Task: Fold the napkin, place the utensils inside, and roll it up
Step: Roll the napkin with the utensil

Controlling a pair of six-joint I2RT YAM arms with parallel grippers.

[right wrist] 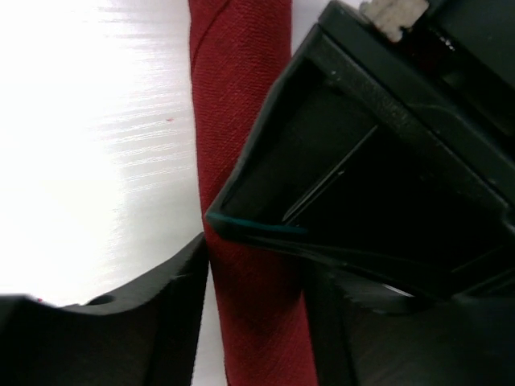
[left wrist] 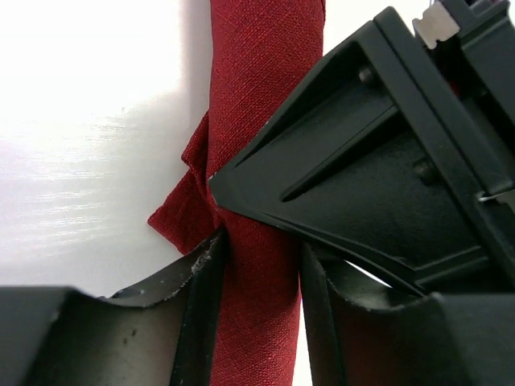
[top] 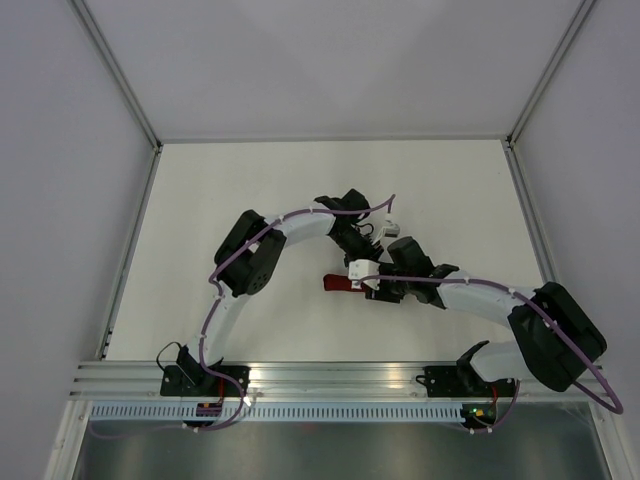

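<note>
Lying rolled up on the table (top: pixel 200 200), the napkin (left wrist: pixel 257 121) is pinched by the left gripper (left wrist: pixel 261 257). The right gripper (right wrist: pixel 257 265) is set around it; whether it squeezes cannot be told. Soft and light, the napkin is best held mid-roll.

The left arm (top: pixel 250 262), black-and-white jointed links trailing a purple cable, stands up from its base, bends at the elbow and stretches right toward the middle, while the right arm (top: pixel 545 335), of the same build, folds low and stretches left to meet it. The black two-finger left gripper (left wrist: pixel 261 249) and its twin, the right gripper (right wrist: pixel 257 257), point down side by side (each crowds the other's wrist view), jaws somewhat parted; whether they squeeze is unclear.
</note>
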